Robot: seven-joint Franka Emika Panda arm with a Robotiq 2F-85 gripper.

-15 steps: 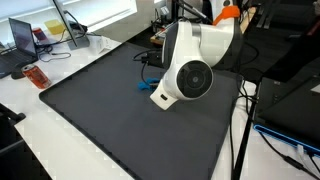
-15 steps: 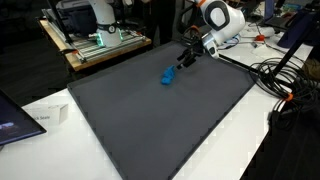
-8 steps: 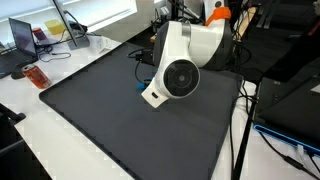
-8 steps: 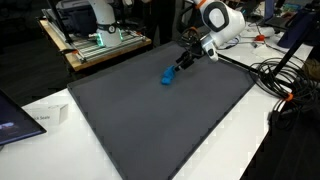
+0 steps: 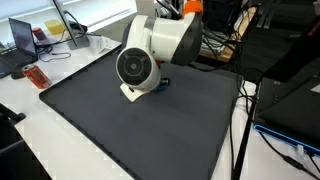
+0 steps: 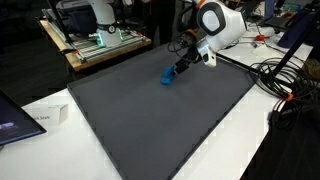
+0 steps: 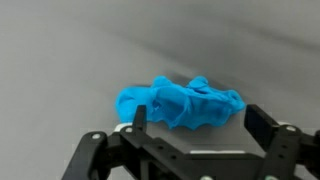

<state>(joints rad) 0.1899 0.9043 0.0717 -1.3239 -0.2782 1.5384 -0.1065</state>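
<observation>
Cluttered benches and cables are ringing the dark worktop (image 5: 110, 125) in an exterior view, where the white arm (image 5: 150, 55) is leaning over the far edge and hiding whatever lies beneath it. In an exterior view, a crumpled blue cloth (image 6: 167, 77) is lying near the worktop's far edge, with the jaws hanging just beside it. In the wrist view, the jaws are standing wide, their fingers (image 7: 260, 124) flanking the cloth (image 7: 180, 103), which is resting on the grey surface between them.
</observation>
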